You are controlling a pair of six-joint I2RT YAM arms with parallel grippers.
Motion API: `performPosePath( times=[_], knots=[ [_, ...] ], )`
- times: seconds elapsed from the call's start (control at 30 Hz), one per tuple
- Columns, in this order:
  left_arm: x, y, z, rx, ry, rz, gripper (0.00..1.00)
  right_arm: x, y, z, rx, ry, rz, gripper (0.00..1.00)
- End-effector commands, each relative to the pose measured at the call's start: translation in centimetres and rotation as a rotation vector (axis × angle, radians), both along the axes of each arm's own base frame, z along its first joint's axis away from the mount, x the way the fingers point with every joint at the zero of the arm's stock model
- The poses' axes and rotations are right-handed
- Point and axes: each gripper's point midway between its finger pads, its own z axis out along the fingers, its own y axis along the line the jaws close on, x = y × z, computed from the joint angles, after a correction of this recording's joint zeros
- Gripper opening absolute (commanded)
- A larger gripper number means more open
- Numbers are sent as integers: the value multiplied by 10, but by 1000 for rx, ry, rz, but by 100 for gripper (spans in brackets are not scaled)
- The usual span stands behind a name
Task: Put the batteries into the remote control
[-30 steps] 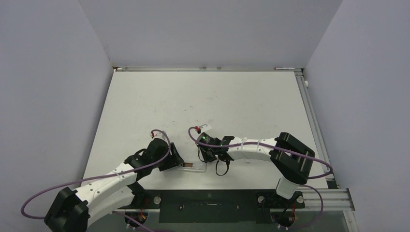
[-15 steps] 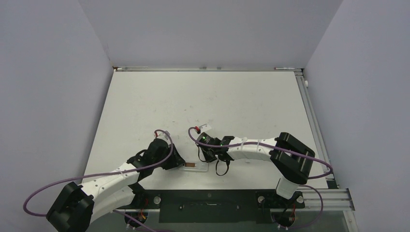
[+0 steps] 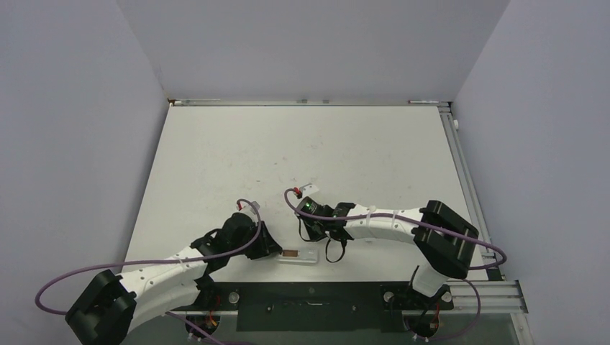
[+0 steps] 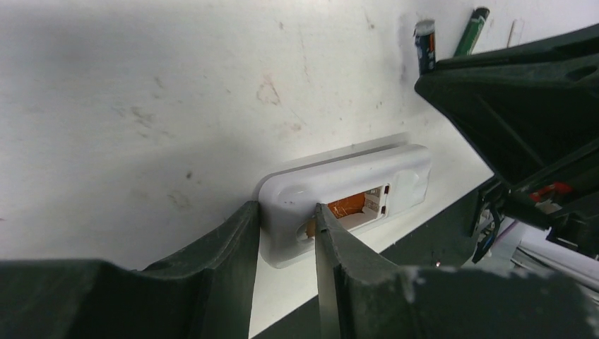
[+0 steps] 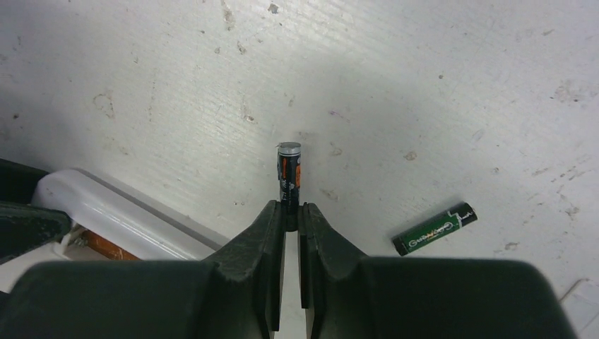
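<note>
One remote (image 4: pixel 346 176) lies bay-up at the counter's (image 3: pixel 324 144) near edge, with the left jaws clamped on its end. The right jaws pinch the dark battery (image 5: pixel 289 169) by its end. The green battery (image 5: pixel 434 229) lies loose nearby.

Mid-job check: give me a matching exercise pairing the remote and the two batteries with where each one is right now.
Things:
1. remote control
2. black-and-orange battery
3. green battery

States:
A. lying loose on the table, apart from both tools
B. gripped at one end by the right tool
C. battery bay facing up, one end between the fingers of the left tool

Pairs: 1-C, 2-B, 3-A
</note>
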Motion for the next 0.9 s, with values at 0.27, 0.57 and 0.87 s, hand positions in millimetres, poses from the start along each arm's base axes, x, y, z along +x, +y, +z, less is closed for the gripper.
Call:
performPosePath(
  times=[0.27, 0.57, 0.87],
  knots=[
    [-15, -22, -3, -2, 36, -31, 25, 0, -15, 43, 13, -87, 69, 9],
    [-17, -25, -3, -40, 51, 14, 29, -30, -8, 57, -1, -115, 277, 8],
    [-17, -26, 6, -76, 43, 32, 35, -51, -4, 56, -32, -97, 404, 9]
  ],
)
